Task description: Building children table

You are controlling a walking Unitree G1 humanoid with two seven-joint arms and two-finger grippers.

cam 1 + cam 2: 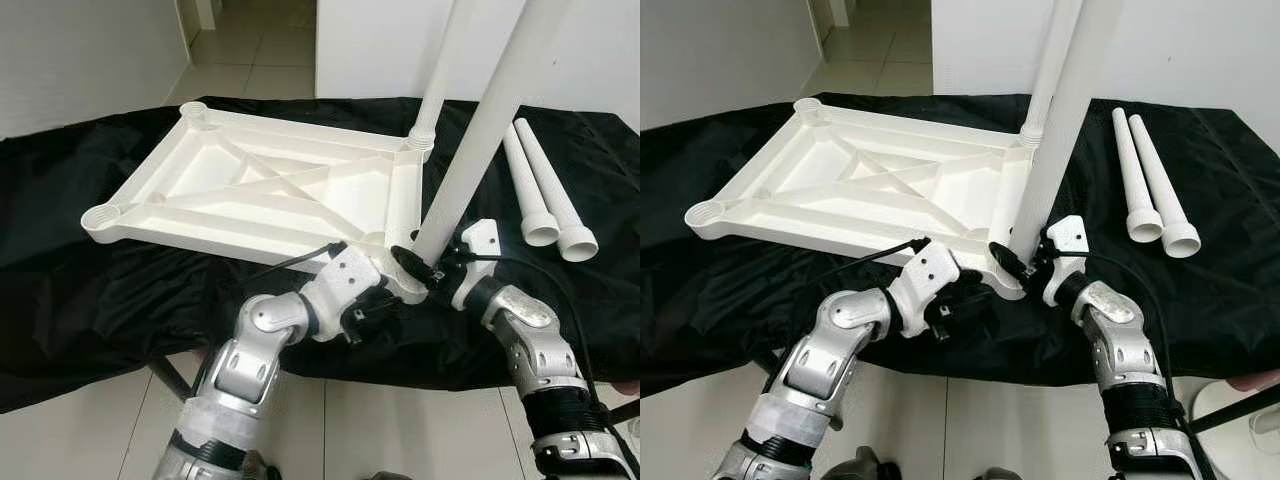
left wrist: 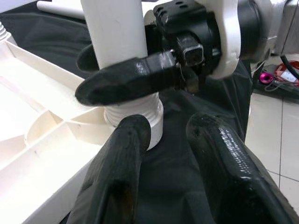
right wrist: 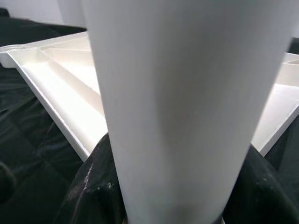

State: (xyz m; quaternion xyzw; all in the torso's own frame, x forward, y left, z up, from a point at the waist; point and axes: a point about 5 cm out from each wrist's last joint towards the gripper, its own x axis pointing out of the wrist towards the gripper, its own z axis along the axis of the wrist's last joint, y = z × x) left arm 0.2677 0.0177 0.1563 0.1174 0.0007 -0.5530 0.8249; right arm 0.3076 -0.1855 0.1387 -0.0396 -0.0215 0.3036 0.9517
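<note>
Second leg [image 1: 470, 150] being seated in the upturned tabletop [image 1: 200, 215] corner at five o'clock: right gripper [image 1: 425, 265] pinches it, left gripper [image 1: 385, 295] spread alongside; next, screwing it tight.

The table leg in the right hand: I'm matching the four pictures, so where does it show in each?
Left eye: table leg slants up from tabletop's near right corner.
Right eye: table leg upright, right of middle.
Left wrist: its base below right hand's finger.
Right wrist: broad white column, close up.
Shared landmark: white upturned tabletop.
</note>
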